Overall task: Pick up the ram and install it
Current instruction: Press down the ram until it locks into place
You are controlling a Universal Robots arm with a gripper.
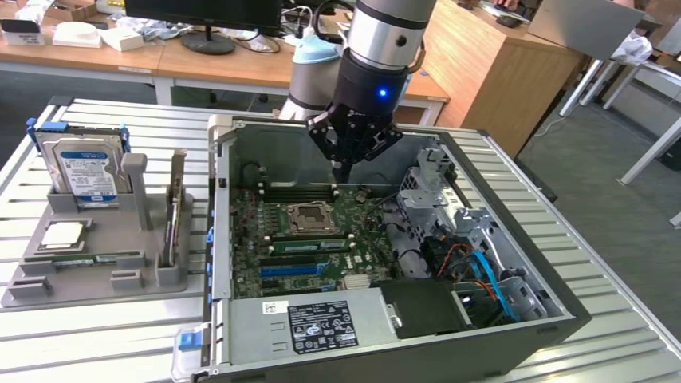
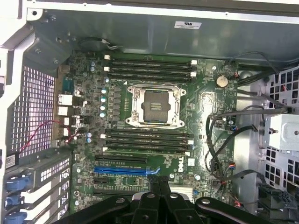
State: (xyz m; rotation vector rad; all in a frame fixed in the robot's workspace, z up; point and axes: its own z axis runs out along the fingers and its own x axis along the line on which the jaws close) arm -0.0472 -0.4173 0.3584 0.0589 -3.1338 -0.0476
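I've got the gripper [image 1: 342, 165] shut, holding nothing, hanging over the far side of the open PC case [image 1: 553, 307], above the motherboard [image 2: 154, 140]; the ram [image 1: 174, 217] stands on edge in the grey holder [image 1: 64, 283] well off to the exterior view's left, outside the case; hard drive [image 1: 85, 167] & processor chip [image 1: 62, 234] sit nearby; case wall between; ram looks thin, edge-on.

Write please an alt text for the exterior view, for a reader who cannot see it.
A robot arm's shut, empty hand hangs over the motherboard inside an open computer case on a slatted metal table. On the exterior view's left, a grey holder carries a ram stick standing on edge, a hard drive and a processor chip.
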